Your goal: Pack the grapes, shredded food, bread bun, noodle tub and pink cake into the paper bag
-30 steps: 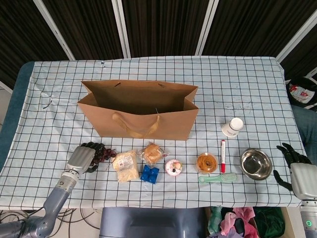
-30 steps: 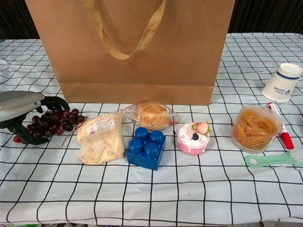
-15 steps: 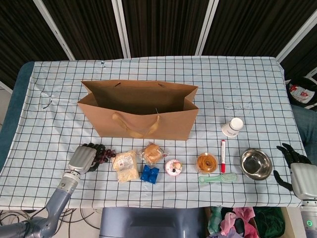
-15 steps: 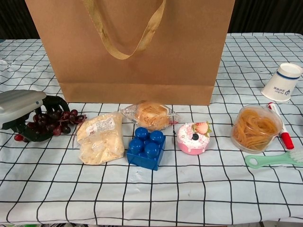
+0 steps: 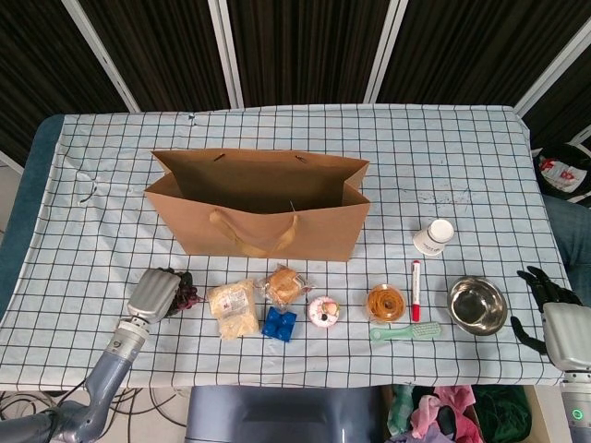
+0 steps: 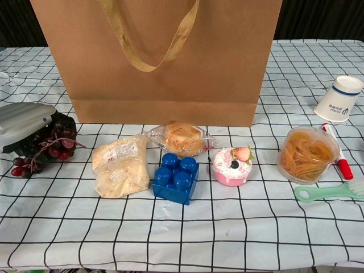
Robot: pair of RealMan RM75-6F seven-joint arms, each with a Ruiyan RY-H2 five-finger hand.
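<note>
Left hand (image 6: 25,122) fingers clamped on grapes (image 6: 48,149), left of bag (image 5: 263,208). Lift straight, clear rim, release inside. Right hand (image 5: 554,318) idle, fingers apart.

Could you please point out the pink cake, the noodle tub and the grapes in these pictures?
pink cake (image 6: 232,165): chest view, on its pink frosted top.
noodle tub (image 6: 307,153): chest view, on the noodles seen through the tub.
grapes (image 6: 52,149): chest view, on the dark berries beside the left robot hand.
</note>
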